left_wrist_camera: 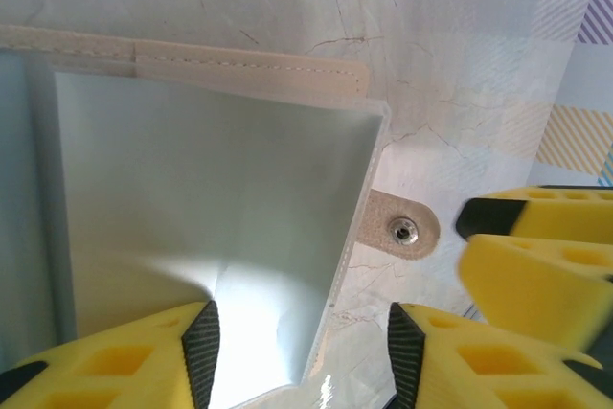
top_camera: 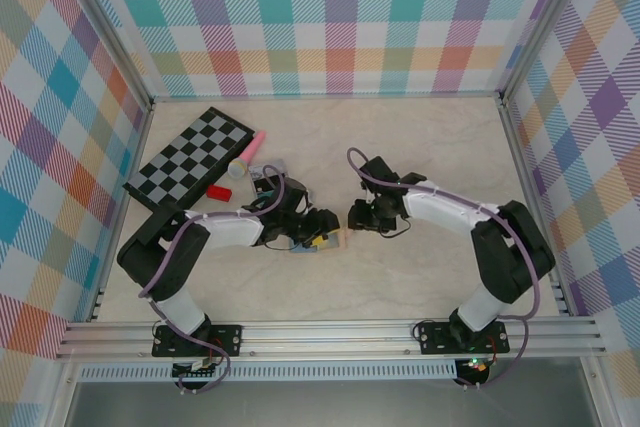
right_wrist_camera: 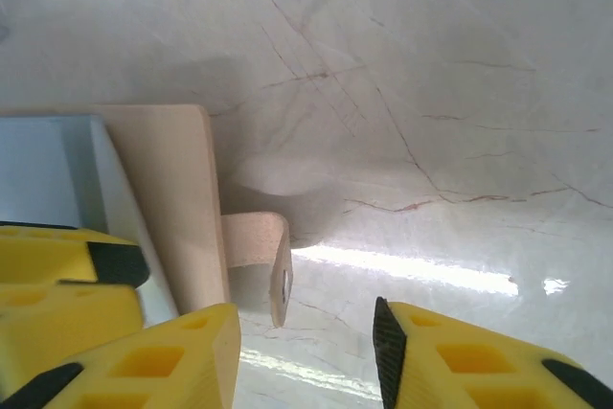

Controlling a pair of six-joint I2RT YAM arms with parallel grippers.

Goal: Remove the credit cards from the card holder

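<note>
- The card holder [top_camera: 325, 240] lies on the pale marble-look counter [top_camera: 430, 137], near its middle, between the two arms' ends.
- In the left wrist view it lies open. A light-blue inner panel faces up, with a stitched tan edge along its far side.
- A small tan snap tab [left_wrist_camera: 404, 230] with a metal stud sticks out from the holder's side and rests on the counter.
- The left tool [left_wrist_camera: 302, 342] has its yellow fingers apart. One finger is over the blue panel and the other over bare counter, with the panel's corner in the gap. I cannot tell whether either finger touches the holder.
- The right tool [right_wrist_camera: 306, 342] also stands with its fingers apart, just beside the holder's tan edge. The curled snap tab sits close to its left finger.
- The two tools are very near each other, each seen in the other's wrist view.
- A chessboard [top_camera: 190, 159] lies at the far left, well apart from the holder.
</note>
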